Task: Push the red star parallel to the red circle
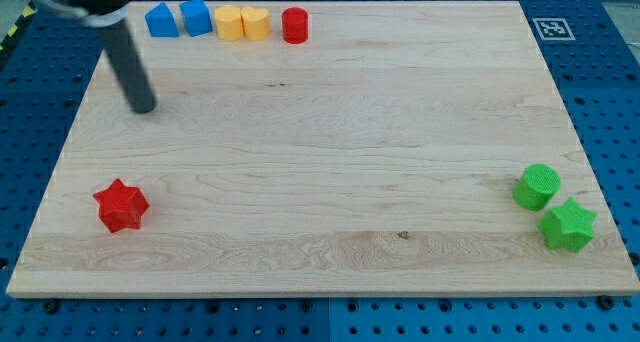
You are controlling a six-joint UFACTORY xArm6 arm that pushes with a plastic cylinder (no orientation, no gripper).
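Note:
The red star (121, 205) lies near the board's lower left corner. The red circle (294, 26) stands at the view's top, at the right end of a row of blocks. My tip (144, 108) rests on the board at the upper left, well above the red star and a little to its right, and left of and below the red circle. It touches no block.
Along the top edge stand a blue block (160, 21), a second blue block (196, 17), a yellow block (230, 23) and a yellow heart-like block (256, 23). A green circle (537, 187) and green star (568, 225) sit at lower right. The wooden board (330, 152) lies on a blue pegboard.

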